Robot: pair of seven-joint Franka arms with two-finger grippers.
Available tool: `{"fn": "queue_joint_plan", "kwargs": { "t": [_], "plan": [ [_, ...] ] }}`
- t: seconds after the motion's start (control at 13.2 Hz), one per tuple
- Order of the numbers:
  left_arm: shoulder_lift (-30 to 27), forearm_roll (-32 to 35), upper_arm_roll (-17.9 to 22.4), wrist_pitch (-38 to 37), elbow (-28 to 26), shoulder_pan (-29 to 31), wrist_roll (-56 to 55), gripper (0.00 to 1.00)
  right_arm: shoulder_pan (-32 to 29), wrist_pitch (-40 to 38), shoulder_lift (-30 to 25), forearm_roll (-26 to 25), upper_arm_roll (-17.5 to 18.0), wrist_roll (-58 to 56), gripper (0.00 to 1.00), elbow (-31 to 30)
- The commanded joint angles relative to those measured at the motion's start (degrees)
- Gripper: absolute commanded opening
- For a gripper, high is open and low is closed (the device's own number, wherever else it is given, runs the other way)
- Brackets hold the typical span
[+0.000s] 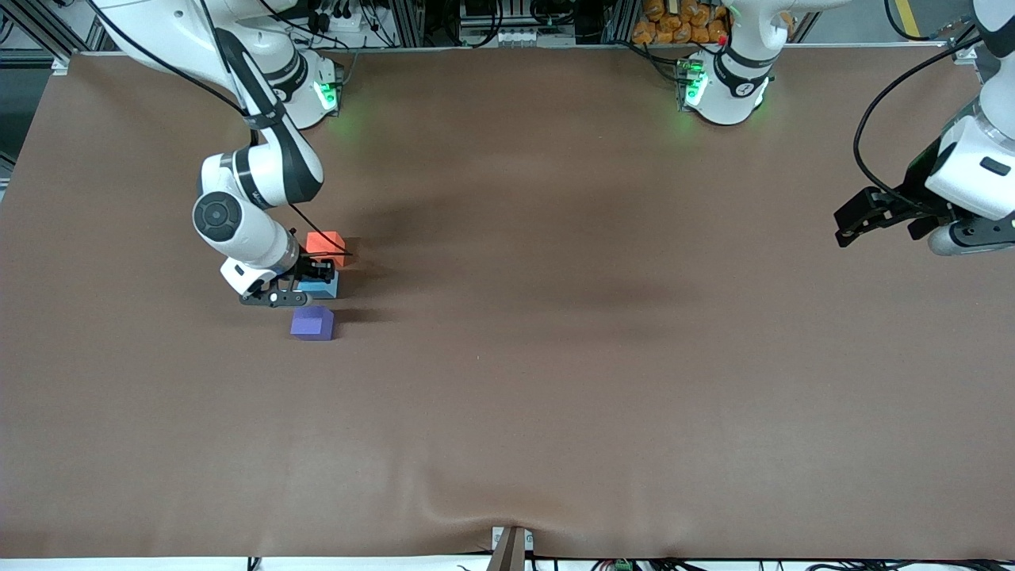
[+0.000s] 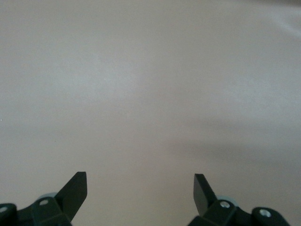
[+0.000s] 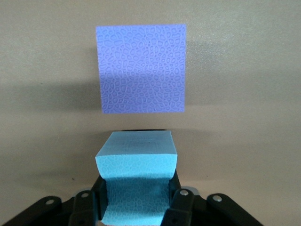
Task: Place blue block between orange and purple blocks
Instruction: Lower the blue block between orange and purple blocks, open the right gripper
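My right gripper [image 1: 314, 279] is shut on the light blue block [image 1: 326, 288], holding it low over the cloth; I cannot tell whether it touches. The block is between the orange-red block [image 1: 327, 243], which lies farther from the front camera, and the violet-purple block [image 1: 312, 323], which lies nearer. All three are close together in a line with small gaps. In the right wrist view the blue block [image 3: 136, 157] fills the gripper [image 3: 136, 190], and the purple block [image 3: 141, 68] lies just ahead of it. My left gripper [image 1: 850, 222] waits open and empty over the left arm's end of the table, and its wrist view [image 2: 140, 188] shows only bare cloth.
The brown cloth [image 1: 555, 357] covers the whole table. The two arm bases [image 1: 725, 87] stand along the edge farthest from the front camera. A small bracket [image 1: 511, 543] sits at the edge nearest that camera.
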Motion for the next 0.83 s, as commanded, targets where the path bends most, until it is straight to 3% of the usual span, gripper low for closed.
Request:
{"fn": "queue_joint_plan", "kwargs": {
  "t": [0.0,0.08,0.15,0.23,0.53,0.75],
  "plan": [
    [-0.9,-1.0,-0.4,0.6,-1.6,0.8,1.3,1.0,0.2,2.1,0.5,0.2,0.0,-0.8,0.0,-1.0],
    [-1.0,-1.0,-0.4,0.6,-2.1,0.9,1.3,1.0,0.2,2.2,0.8,0.2,0.0,-0.8,0.0,-0.9],
    [-1.3,-1.0,-0.4,0.6,-2.1,0.9,1.3,1.0,0.2,2.5,1.8,0.2,0.0,-0.8,0.15,-0.8],
    [-1.6,-1.0,-0.4,0.6,-2.1,0.9,1.3,1.0,0.2,2.4,1.9,0.2,0.1,-0.8,0.99,-0.6],
    [-1.6,-1.1,-0.4,0.6,-1.7,1.4,1.3,1.0,0.7,-2.6,0.9,0.2,0.1,-0.3,1.0,4.1],
    [-1.5,-1.2,-0.4,0.8,-1.6,1.6,1.3,1.0,0.1,-23.4,1.3,0.2,-0.1,-0.1,1.0,21.0]
  ]
}}
